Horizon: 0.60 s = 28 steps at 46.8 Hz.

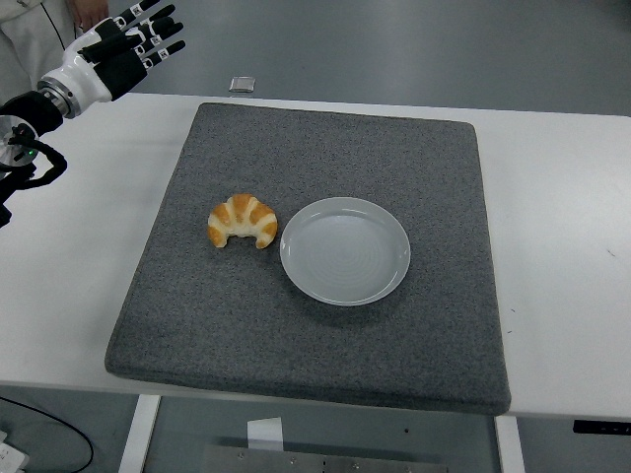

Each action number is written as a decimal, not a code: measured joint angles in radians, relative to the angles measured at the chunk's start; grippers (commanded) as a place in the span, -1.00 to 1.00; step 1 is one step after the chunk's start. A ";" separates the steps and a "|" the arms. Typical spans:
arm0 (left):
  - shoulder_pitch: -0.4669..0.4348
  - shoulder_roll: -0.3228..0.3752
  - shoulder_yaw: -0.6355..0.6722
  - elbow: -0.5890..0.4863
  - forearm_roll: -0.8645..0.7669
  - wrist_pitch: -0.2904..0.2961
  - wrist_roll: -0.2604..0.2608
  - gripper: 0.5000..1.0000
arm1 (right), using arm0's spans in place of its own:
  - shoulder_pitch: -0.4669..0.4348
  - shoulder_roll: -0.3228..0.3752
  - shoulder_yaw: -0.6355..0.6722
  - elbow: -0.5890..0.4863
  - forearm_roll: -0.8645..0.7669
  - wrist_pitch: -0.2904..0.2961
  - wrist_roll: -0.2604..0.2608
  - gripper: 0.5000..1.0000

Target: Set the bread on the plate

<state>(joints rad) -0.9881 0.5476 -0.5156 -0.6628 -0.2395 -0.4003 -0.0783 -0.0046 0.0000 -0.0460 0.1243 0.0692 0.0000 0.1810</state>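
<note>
A golden croissant (pixel 242 221) lies on the grey mat, just left of a white round plate (pixel 345 249) that holds nothing. The two are almost touching. My left hand (pixel 133 41) is raised at the upper left, well away from the croissant, with its fingers spread and holding nothing. The right arm is out of view.
The dark grey mat (pixel 325 335) covers most of the white table (pixel 562 246). A small grey object (pixel 243 84) lies on the floor beyond the table's far edge. A person in white stands at the top left corner (pixel 30 34).
</note>
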 measured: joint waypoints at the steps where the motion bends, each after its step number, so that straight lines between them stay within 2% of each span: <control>1: 0.000 0.000 0.000 0.000 0.000 0.000 0.000 1.00 | 0.000 0.000 0.000 0.000 0.000 0.000 0.000 0.73; 23: -0.010 0.000 0.006 0.002 0.001 0.006 0.000 1.00 | 0.000 0.000 0.000 0.000 0.000 0.000 0.000 0.73; 28: -0.016 0.000 0.014 0.002 0.004 0.031 -0.001 1.00 | 0.000 0.000 0.000 0.000 0.000 0.000 0.000 0.73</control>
<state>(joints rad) -1.0041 0.5479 -0.5013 -0.6612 -0.2359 -0.3694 -0.0794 -0.0046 0.0000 -0.0460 0.1242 0.0691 0.0000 0.1810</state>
